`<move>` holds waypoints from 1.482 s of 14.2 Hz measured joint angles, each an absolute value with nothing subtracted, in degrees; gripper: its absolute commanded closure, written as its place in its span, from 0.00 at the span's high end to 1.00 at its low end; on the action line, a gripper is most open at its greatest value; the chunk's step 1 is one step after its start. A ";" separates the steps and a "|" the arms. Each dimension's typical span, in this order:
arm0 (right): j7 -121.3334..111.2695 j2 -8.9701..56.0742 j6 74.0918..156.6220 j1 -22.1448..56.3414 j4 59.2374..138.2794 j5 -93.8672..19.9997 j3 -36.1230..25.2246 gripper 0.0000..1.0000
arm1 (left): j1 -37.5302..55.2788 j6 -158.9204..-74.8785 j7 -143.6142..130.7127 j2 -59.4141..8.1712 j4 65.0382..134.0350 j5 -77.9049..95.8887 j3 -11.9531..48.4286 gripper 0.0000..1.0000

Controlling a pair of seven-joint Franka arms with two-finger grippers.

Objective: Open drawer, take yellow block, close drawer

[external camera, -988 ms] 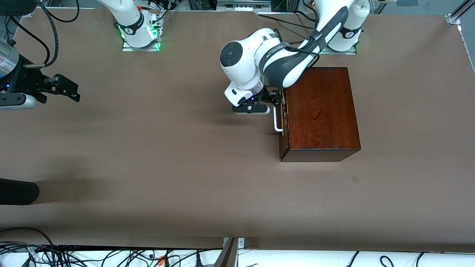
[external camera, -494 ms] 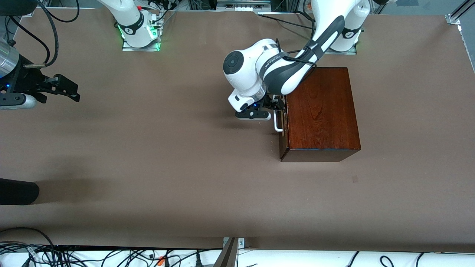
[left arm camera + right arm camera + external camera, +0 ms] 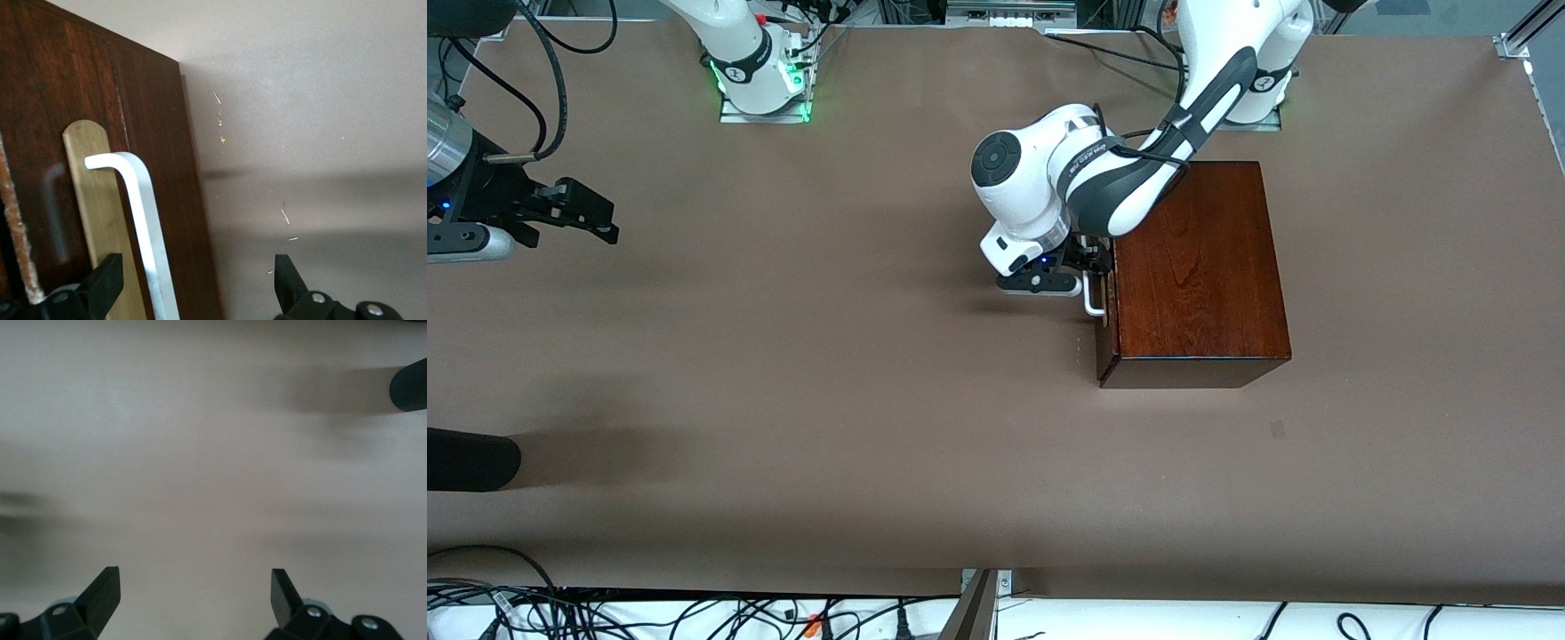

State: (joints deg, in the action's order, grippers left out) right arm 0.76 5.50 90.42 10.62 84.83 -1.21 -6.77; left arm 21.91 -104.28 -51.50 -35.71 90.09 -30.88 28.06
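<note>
Right gripper (image 3: 591, 213) parked over bare table at the right arm's end, jaws wide, holding nothing, waiting. Left gripper (image 3: 193, 293) at the drawer (image 3: 1106, 293) front, jaws spread astride the white handle (image 3: 143, 220), not yet clamped. Drawer shut; yellow block not visible, presumably inside. Risk: clamping off-centre, slipping off the bar, or dragging the whole box (image 3: 1196, 258) instead of sliding the drawer.
</note>
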 measured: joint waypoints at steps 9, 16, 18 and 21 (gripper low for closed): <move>0.76 5.50 90.42 10.62 84.83 -1.21 -6.77 1.00 | 22.10 -105.91 -53.14 -36.36 90.31 -30.88 28.07 1.00; 0.76 5.50 90.42 10.62 84.83 -1.21 -6.77 1.00 | 22.86 -106.25 -54.82 -36.53 90.22 -31.22 28.05 1.00; 0.76 5.50 90.42 10.62 84.83 -1.21 -6.77 1.00 | 23.09 -106.24 -55.19 -36.62 90.19 -31.53 27.98 1.00; 0.76 5.50 90.42 10.62 84.83 -1.20 -6.77 1.00 | 23.70 -106.25 -55.96 -37.14 89.33 -31.61 27.90 1.00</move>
State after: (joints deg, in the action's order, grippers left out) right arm 0.76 5.50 90.42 10.62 84.83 -1.20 -6.77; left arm 23.70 -106.25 -55.96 -37.14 89.33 -31.61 27.90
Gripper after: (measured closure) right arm 0.000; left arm 0.000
